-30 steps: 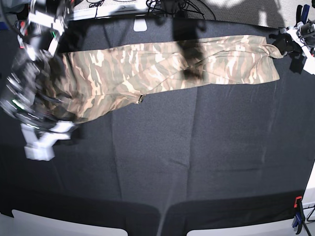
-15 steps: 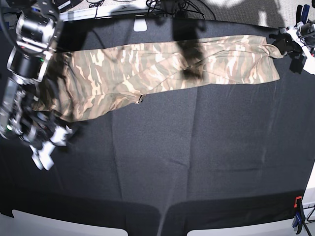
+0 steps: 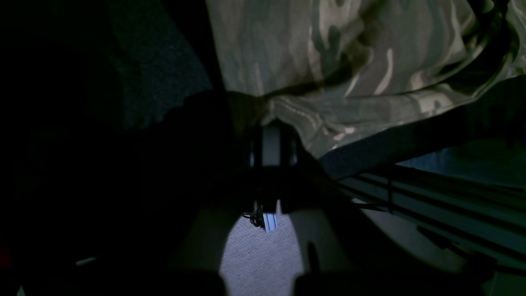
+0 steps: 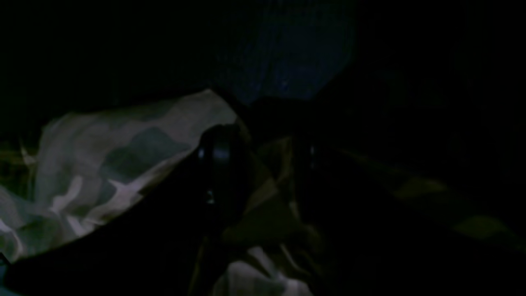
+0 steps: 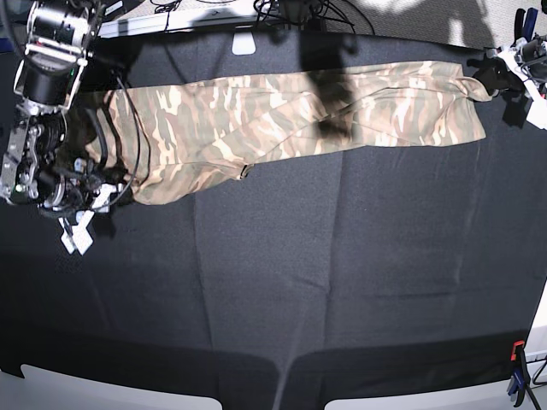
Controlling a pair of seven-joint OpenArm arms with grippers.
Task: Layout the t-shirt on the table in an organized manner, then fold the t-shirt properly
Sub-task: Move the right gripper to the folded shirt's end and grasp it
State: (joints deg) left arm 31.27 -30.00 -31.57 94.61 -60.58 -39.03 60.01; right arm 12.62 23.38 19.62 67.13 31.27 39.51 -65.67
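While the t-shirt (image 5: 291, 120) is lying stretched across the far half of the table (image 5: 342, 282), we are seeing both grippers at its opposite ends. Our left gripper (image 5: 496, 73) is sitting fully closed, pinching a bunched corner of the camouflage fabric. Our right gripper (image 5: 81, 231) is moving at the other end of the rumpled cloth, above the table surface; its wrist view is showing fabric lying between the partly parted jaws, though whether they are gripping it we cannot tell.
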